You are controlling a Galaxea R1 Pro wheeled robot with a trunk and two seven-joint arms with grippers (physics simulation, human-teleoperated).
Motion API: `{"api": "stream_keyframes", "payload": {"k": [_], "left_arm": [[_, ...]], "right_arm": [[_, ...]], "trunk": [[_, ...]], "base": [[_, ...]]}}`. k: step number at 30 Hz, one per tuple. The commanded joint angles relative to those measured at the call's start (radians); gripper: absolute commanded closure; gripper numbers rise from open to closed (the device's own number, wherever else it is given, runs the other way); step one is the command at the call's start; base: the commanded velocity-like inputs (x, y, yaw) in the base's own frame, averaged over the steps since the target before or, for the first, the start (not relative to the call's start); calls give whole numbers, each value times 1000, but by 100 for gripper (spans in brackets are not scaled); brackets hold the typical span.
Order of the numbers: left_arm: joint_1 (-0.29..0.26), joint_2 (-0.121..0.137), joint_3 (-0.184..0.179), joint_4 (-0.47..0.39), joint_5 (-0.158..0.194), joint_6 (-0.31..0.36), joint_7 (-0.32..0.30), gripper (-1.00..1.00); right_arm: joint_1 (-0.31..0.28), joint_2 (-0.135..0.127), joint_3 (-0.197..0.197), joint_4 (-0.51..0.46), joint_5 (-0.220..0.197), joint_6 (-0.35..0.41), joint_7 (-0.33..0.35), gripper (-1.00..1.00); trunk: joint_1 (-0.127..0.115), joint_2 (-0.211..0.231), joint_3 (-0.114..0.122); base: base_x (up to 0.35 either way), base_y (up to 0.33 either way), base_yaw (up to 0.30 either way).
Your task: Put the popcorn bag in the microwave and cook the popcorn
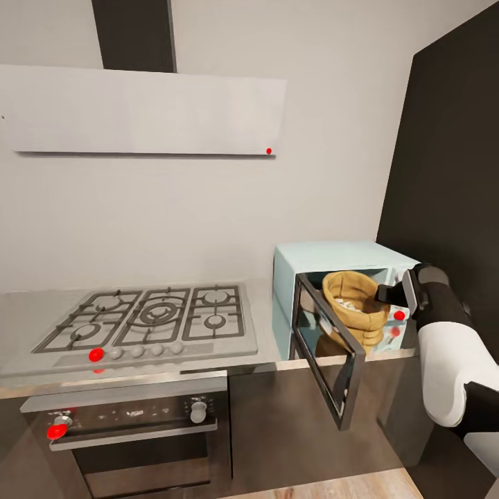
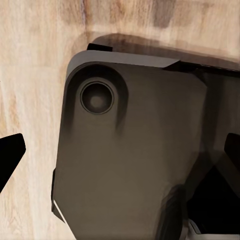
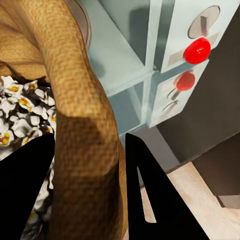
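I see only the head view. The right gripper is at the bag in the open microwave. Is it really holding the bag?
Observer: Yes. In the right wrist view the right gripper has the bag wall between its fingers, one inside on the popcorn side, one outside.
Operator: Is the popcorn popped?
Observer: Yes, white puffed pieces with yellow spots lie inside the bag.
Operator: Where is the left gripper?
Observer: The left wrist view looks down at a wooden floor and a dark part of the robot; its fingers stand apart at the picture's edges, with nothing between them.
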State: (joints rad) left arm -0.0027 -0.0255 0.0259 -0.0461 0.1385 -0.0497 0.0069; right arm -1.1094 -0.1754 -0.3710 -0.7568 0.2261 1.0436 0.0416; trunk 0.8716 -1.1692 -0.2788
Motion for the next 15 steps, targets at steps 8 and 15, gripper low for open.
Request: {"api": "stream_keyframes", "payload": {"k": [8,15], "left_arm": [[0,1,0,0,9,-1,1,-100],[0,1,0,0,9,-1,1,-100]], "right_arm": [[-1,0,-2,-1,-14,4,4,100],[-1,-1,-2,-1,-14,4,4,100]], "trunk": [[0,-1,-1],[0,-1,-1]], "base": [[158,0,0],[205,0,0]]}}
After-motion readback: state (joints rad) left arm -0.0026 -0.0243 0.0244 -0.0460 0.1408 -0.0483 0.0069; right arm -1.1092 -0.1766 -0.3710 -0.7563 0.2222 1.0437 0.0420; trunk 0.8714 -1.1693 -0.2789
